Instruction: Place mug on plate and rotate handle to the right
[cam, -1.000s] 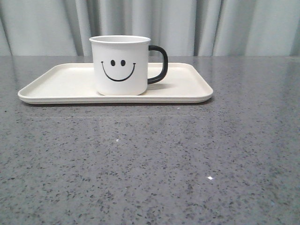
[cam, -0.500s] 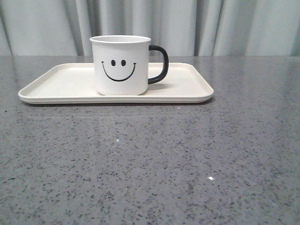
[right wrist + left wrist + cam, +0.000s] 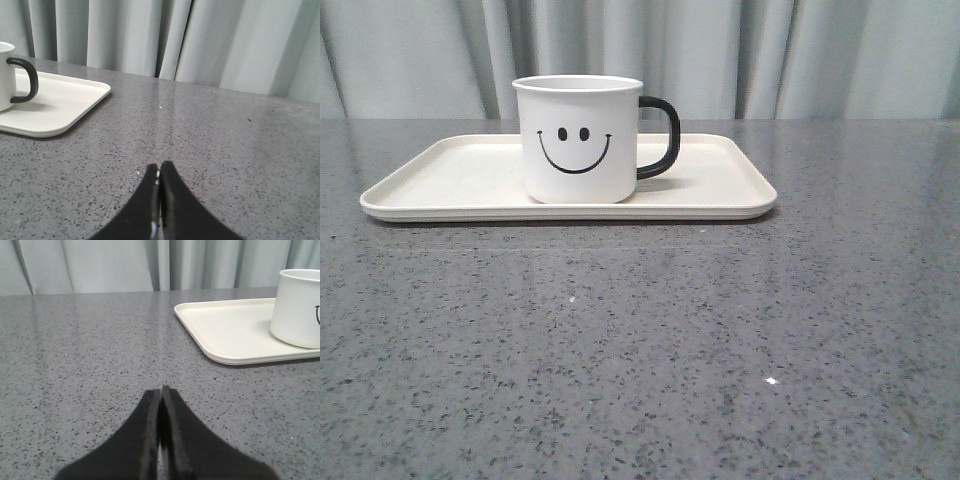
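The white mug (image 3: 576, 140) with a black smiley face stands upright on the cream plate (image 3: 450, 175), near its middle. Its black handle (image 3: 660, 137) points to the right in the front view. The mug (image 3: 299, 307) and plate (image 3: 225, 327) also show in the left wrist view, and the handle (image 3: 25, 80) and plate (image 3: 60, 107) in the right wrist view. My left gripper (image 3: 161, 390) is shut on nothing, low over the table, well short of the plate's left end. My right gripper (image 3: 159, 165) is shut on nothing too, off the plate's right end. Neither arm shows in the front view.
A speckled grey table (image 3: 640, 350) stretches in front of the plate. A pale pleated curtain (image 3: 740, 55) hangs behind the table's far edge.
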`<action>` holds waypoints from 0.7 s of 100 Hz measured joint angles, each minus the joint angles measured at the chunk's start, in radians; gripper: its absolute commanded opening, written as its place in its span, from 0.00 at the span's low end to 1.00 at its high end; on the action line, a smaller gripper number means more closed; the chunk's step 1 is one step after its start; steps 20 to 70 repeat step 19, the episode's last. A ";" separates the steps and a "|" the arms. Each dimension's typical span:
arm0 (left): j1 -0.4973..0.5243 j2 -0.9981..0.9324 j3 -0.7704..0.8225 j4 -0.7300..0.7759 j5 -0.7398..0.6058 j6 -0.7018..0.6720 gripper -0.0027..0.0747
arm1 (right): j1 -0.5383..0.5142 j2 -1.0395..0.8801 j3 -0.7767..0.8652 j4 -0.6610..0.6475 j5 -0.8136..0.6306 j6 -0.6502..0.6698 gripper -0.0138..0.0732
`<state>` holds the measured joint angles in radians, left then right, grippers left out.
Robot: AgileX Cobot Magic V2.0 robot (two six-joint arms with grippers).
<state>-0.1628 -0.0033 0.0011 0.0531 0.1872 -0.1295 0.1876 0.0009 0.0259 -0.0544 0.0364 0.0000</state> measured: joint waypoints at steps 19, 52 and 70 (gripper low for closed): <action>0.000 0.000 0.000 0.000 0.000 0.000 0.01 | 0.000 0.000 0.000 0.000 -0.002 0.000 0.08; 0.000 0.000 0.000 0.000 0.000 0.000 0.01 | 0.000 0.000 0.000 0.000 -0.002 0.000 0.08; 0.000 0.000 0.000 0.000 0.000 0.000 0.01 | 0.000 0.000 0.000 0.000 -0.002 0.000 0.08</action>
